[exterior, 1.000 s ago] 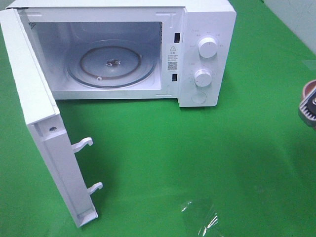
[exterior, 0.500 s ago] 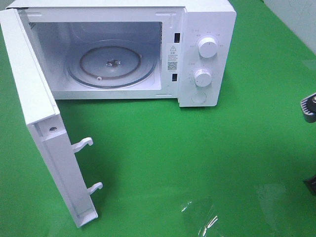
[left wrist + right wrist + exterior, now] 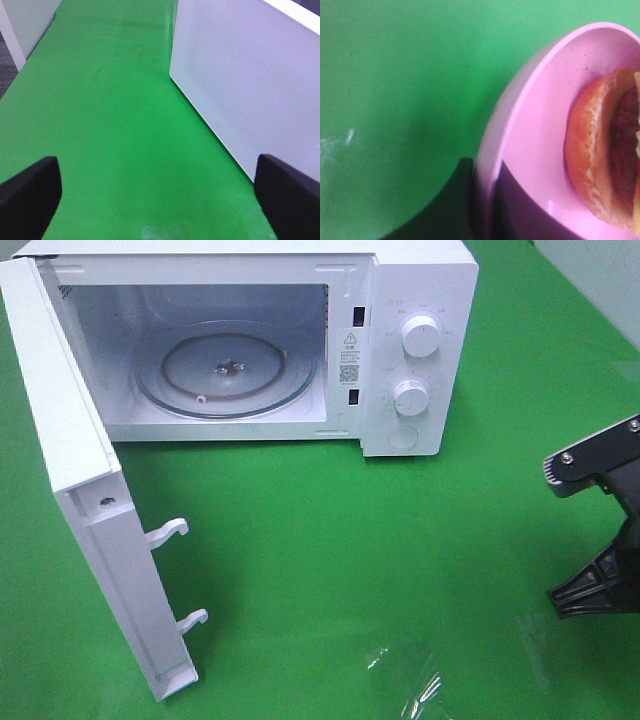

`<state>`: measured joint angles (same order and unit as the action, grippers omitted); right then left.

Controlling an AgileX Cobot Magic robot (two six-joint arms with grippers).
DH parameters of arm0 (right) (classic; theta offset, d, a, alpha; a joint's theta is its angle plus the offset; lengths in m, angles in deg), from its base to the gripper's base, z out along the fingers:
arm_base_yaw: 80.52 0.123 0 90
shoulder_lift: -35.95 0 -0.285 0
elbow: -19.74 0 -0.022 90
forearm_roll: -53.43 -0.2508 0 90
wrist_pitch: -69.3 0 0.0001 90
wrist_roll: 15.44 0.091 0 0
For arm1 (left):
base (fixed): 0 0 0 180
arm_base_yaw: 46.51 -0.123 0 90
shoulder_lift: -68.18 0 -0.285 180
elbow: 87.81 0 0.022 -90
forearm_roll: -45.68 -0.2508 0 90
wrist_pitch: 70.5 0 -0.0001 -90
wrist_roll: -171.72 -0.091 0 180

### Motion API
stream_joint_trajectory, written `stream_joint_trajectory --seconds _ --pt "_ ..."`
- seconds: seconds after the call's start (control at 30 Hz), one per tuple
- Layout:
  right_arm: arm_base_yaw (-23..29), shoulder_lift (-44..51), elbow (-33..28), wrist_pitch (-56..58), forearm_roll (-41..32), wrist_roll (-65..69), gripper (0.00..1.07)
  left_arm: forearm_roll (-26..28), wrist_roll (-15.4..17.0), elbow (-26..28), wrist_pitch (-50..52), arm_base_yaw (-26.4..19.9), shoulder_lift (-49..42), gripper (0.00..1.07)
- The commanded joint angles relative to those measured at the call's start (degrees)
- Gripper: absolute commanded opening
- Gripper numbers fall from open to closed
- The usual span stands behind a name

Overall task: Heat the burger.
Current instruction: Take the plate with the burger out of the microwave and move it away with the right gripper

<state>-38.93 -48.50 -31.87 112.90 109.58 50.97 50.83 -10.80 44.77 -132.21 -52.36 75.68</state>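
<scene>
Room lies open on the green tabletop (image 3: pixel 350 540) before the white microwave (image 3: pixel 415 350), whose door (image 3: pixel 90 510) swings wide. We see our right gripper (image 3: pixel 482 200) at the tabletop's right edge, jaws clamped on the round pink plate (image 3: pixel 530 135) carrying the golden-brown burger (image 3: pixel 602 155). Our left gripper (image 3: pixel 160 195) gapes wide, holding nothing.

Right end effector (image 3: pixel 600 540), at the right edge of the exterior high frame: black body, a grey metal bracket across its upper part with two small screws, and below it a black ribbed, webbed plastic piece. In the right wrist frame its fingers (image 3: pixel 455 210) show as dark, smooth shapes at the bottom. Left end effector (image 3: pixel 155 200): two matte black rounded fingertips (image 3: pixel 30 195) in the lower corners of the left wrist frame.
</scene>
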Motion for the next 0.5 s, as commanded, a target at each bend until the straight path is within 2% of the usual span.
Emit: stream_joint_trajectory --seconds 0.03,0.5 --pt "-0.11 -5.56 0.17 0.06 7.56 6.7 0.0 0.4 0.17 -0.17 0.4 -0.17 -0.92 0.96" --pt "-0.11 -22.52 0.17 -1.43 16.67 24.81 0.0 0.4 0.17 -0.17 0.4 -0.17 -0.92 0.96"
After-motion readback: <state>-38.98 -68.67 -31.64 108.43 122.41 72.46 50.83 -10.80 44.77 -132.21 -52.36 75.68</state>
